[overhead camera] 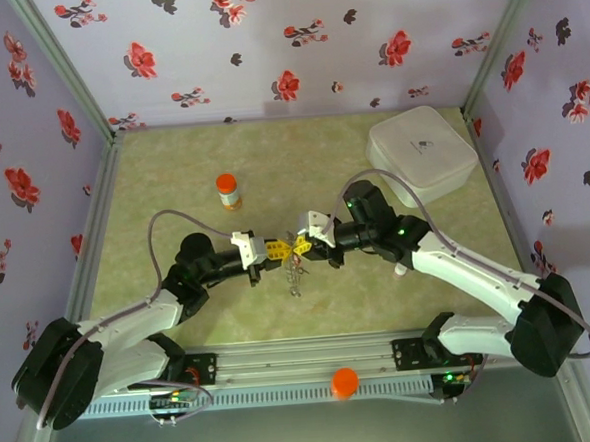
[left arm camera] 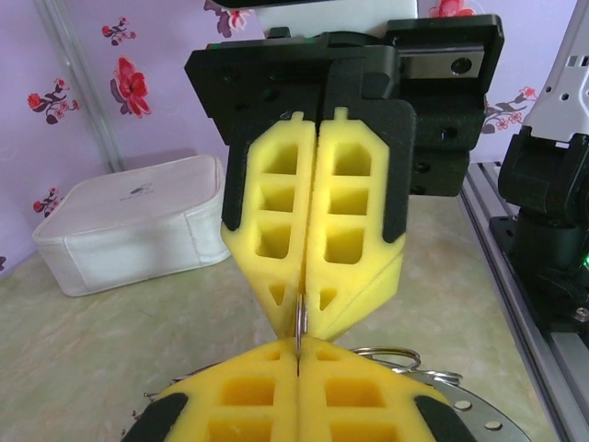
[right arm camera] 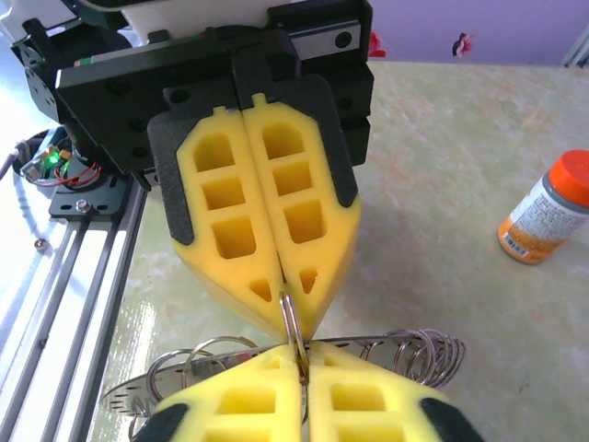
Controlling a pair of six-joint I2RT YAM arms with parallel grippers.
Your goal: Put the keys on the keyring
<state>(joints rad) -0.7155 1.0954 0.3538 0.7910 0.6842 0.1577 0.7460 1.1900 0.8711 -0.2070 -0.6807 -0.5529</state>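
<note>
Green tabletop (overhead camera: pixel 172 168) gives you open room on all sides; left gripper (overhead camera: pixel 285 250) and right gripper (overhead camera: pixel 301 246) meet mid-table, far from its edges, both clamped on one small metal ring (right arm camera: pixel 291 318).

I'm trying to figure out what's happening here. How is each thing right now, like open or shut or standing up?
left claw: shut, pinching the small ring
right claw: shut, pinching the same ring from the other side
key bunch: dangling under the two claws
bottle: standing up, orange cap on
white case: closed
</note>
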